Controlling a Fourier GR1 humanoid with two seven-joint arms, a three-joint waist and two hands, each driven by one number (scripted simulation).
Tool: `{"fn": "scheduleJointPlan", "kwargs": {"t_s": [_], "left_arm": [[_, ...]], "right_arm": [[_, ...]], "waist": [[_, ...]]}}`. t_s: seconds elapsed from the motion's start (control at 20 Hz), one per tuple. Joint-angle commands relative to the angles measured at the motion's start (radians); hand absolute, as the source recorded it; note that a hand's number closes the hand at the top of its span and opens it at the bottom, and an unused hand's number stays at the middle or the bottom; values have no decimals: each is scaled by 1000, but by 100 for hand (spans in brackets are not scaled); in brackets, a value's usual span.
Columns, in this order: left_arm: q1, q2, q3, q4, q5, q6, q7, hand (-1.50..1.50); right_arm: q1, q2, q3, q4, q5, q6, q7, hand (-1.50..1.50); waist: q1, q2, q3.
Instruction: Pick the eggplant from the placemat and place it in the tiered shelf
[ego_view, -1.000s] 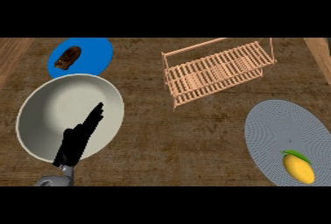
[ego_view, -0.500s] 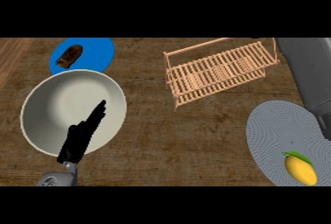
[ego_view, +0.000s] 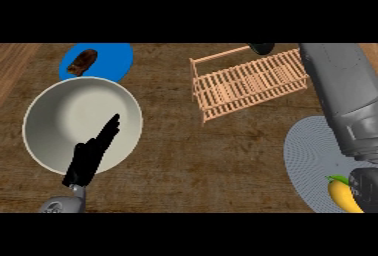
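A yellow mango with green leaves (ego_view: 343, 194) lies on the round grey placemat (ego_view: 306, 152) at the lower right. My right forearm (ego_view: 343, 95) stretches up the right side over the mat. Its black elbow joint shows partly at the edge, right beside the mango and overlapping its right side. The wooden tiered shelf (ego_view: 247, 82) lies at the upper middle, left of that forearm. My left hand (ego_view: 88, 155) rests open over the lower rim of a white bowl, fingers straight and pointing up-right.
The large white bowl (ego_view: 55, 117) fills the left side. Behind it, a blue plate (ego_view: 111, 60) holds a brown item (ego_view: 81, 62). My right hand holds the eggplant above the shelf's far edge. Bare wooden counter (ego_view: 207, 165) lies between bowl and placemat.
My right forearm has come in from the right edge and now reaches forward over the placemat, its hand out of view by the shelf's far side. The left hand has stayed put.
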Motion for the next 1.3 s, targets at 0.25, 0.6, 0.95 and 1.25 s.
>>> {"fn": "scheduleJointPlan", "kwargs": {"t_s": [0.25, 0.6, 0.95, 1.25], "left_arm": [[29, -14, 0, 31, -9, 14, -48, 0], [20, -17, -5, -23, -7, 17, 26, 0], [67, 22, 33, -45, 24, -14, 8, 0], [70, -26, -8, -10, -29, 34, -36, 0]], "right_arm": [[4, -17, -188, 9, -168, -157, -169, -150], [22, -181, -279, -13, -197, -348, -171, -150], [149, -453, -335, 25, -238, -201, -113, -150], [272, -590, -368, 62, -297, 4, -258, -150]], "waist": [[-15, -2, -1], [-29, -8, -1], [-42, -14, -1], [-40, -12, 0]]}}
